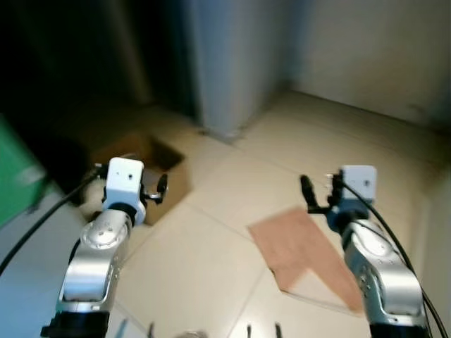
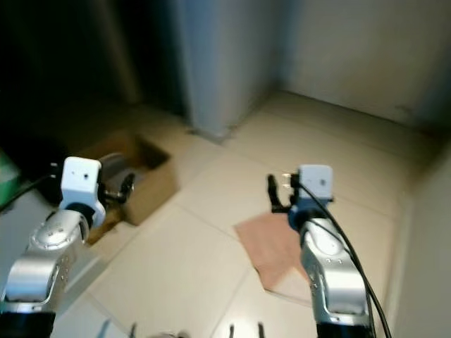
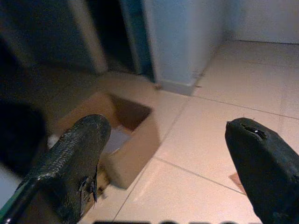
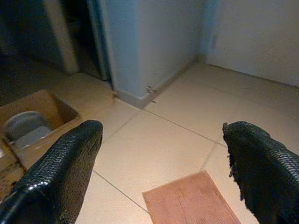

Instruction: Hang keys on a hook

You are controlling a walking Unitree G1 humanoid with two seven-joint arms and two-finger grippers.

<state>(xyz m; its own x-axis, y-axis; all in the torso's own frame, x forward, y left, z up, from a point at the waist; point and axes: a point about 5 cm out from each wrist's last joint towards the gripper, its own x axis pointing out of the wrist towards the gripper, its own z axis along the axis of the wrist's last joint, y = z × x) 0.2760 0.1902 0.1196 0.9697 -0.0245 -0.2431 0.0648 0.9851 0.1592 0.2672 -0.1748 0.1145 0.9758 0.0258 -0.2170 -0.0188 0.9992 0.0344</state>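
Both arms are raised over the tiled floor [image 1: 211, 239]: the left gripper [image 3: 168, 154] has its fingers spread wide and holds nothing, and the right gripper [image 4: 163, 154] is likewise spread and empty. The left gripper hangs short of the open cardboard box [image 1: 151, 169], while the right gripper hangs over a flat cardboard sheet [image 1: 296, 246] lying well apart from the box. Beyond the box stands a pale wall corner [image 1: 225, 63] beside a dark doorway; keys and hook cannot be made out.

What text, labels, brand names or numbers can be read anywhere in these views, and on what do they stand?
None can be read.
Cardboard box: plain brown sides, no print that shows.
Flat cardboard sheet on the floor: no print.
White camera housings on both wrists: no lettering visible.
Green object at the left edge: too blurred to tell.
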